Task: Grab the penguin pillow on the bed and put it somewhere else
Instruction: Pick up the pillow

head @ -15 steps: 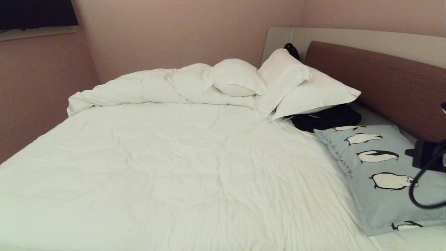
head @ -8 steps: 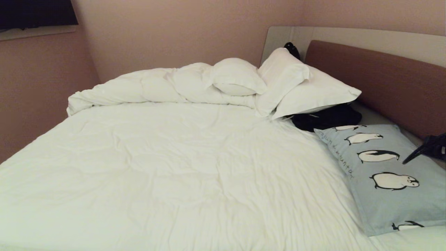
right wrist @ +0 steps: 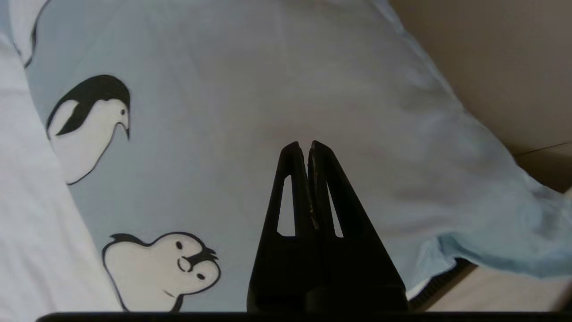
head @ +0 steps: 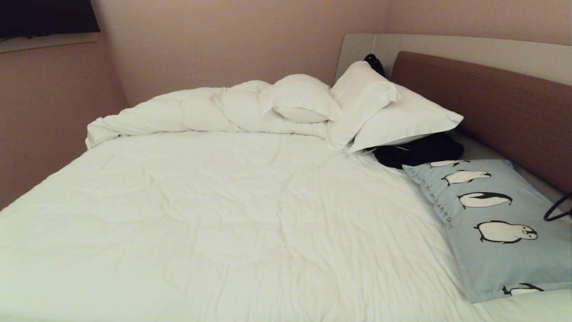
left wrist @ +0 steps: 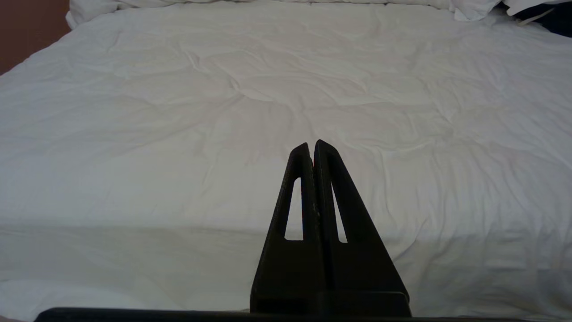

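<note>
The light blue penguin pillow point(head: 505, 223) lies flat at the right side of the bed point(head: 232, 210), just below the brown headboard. In the right wrist view the pillow point(right wrist: 250, 98) fills the frame, and my right gripper point(right wrist: 308, 145) hovers over its plain blue middle, shut and holding nothing. Of the right arm, only a loop of black cable point(head: 558, 210) shows at the right edge of the head view. My left gripper point(left wrist: 311, 145) is shut and empty, pointing over the white sheet point(left wrist: 178, 134).
Plain white pillows point(head: 384, 112) and a rumpled white duvet point(head: 187, 112) pile up at the far side. A black bag point(head: 418, 152) lies between the white pillows and the penguin pillow. The brown headboard point(head: 491, 107) runs along the right.
My right arm has swung out of the head view to the right; its dark wrist and cable loop over the pillow are gone, leaving a bit of cable at the edge.
</note>
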`<state>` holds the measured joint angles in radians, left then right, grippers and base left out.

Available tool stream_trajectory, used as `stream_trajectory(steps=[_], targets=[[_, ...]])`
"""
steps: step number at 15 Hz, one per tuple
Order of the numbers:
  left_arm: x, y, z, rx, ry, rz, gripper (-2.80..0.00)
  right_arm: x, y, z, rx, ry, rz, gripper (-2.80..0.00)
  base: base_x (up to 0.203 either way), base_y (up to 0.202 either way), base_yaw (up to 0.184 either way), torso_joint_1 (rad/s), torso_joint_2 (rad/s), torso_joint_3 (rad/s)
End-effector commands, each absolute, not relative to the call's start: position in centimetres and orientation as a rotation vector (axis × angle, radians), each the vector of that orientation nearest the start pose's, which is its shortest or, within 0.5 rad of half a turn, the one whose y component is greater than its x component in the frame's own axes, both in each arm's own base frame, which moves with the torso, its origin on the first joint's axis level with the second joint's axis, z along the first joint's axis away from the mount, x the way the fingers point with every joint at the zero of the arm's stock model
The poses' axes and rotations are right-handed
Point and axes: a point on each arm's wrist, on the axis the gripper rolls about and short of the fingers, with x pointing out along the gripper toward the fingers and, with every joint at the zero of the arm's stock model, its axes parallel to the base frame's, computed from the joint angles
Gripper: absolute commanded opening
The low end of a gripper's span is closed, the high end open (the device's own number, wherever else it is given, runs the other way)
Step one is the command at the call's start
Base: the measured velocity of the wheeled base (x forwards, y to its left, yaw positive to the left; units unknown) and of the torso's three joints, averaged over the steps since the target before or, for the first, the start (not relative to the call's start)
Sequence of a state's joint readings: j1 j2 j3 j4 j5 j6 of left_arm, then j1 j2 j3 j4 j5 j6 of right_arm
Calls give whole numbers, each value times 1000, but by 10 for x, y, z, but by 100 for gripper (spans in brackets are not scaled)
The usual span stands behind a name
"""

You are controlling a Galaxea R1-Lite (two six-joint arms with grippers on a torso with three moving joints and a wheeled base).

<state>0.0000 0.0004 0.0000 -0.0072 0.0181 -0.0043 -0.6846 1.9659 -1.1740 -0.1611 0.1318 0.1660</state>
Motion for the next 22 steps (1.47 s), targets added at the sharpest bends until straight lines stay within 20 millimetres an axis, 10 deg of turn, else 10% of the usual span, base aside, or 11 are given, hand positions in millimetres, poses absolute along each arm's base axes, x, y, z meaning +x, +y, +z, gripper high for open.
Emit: stream_trajectory(steps=[1, 3, 4, 13, 22], targets=[[-23, 0, 76, -5, -8, 18, -280, 292, -238, 144, 417, 540, -577, -280, 0, 0, 0, 0, 0, 0], [-23, 0, 76, -5, -8, 18, -280, 294, -239, 145, 409, 536, -572, -280, 0, 0, 0, 0, 0, 0], [-23, 0, 76, -5, -8, 18, -280, 294, -239, 145, 404, 539, -570, 0, 0, 0, 0, 0, 0, 0], [-23, 0, 76, -5, -8, 18, -280, 322, -224, 128, 123, 634, -341, 0, 0, 0, 0, 0, 0, 0], [-23, 0, 76, -5, -8, 18, -280, 349, -234, -4, 205, 899, -265, 0, 0, 0, 0, 0, 0, 0]])
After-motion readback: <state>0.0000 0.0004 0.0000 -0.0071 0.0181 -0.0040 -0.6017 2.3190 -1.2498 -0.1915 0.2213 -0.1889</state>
